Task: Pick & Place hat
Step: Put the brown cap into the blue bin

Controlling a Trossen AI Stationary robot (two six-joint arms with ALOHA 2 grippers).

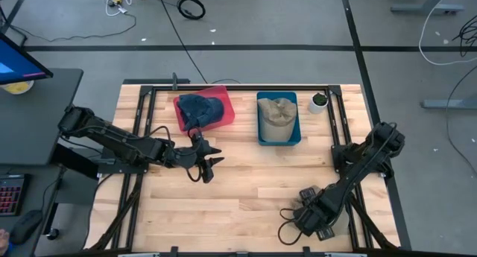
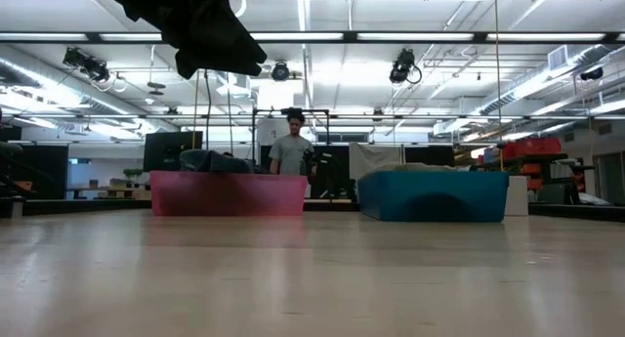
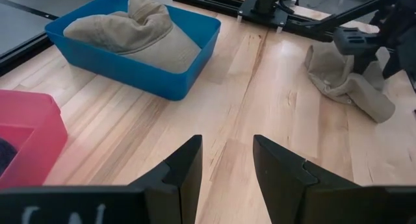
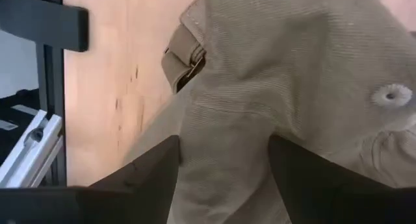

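A tan hat (image 4: 292, 68) lies crumpled on the table near its near edge, its strap and buckle (image 4: 185, 62) showing; the left wrist view shows the tan hat (image 3: 344, 84) farther off. My right gripper (image 4: 224, 165) hangs over it, open, one finger on each side of a hump of cloth. From above, the right gripper (image 1: 304, 216) hides the hat. My left gripper (image 3: 227, 146) is open above bare wood beside the pink bin (image 1: 205, 108), which holds a dark blue hat (image 1: 201, 109). The blue bin (image 1: 279, 136) holds another tan hat (image 1: 277, 114). My right gripper comes down on the tan hat from above, its open fingers (image 4: 153, 169) straddling a raised fold of the crown (image 4: 224, 120). The hat lies slack on the table. I cannot tell whether the fingertips touch the cloth.
A white cup (image 1: 319, 102) stands to the right of the blue bin near the far edge. Black frame rails (image 1: 141, 123) run along the table's sides. Bare wood (image 1: 253, 182) lies between the two grippers. A person (image 2: 291, 147) stands in the room beyond.
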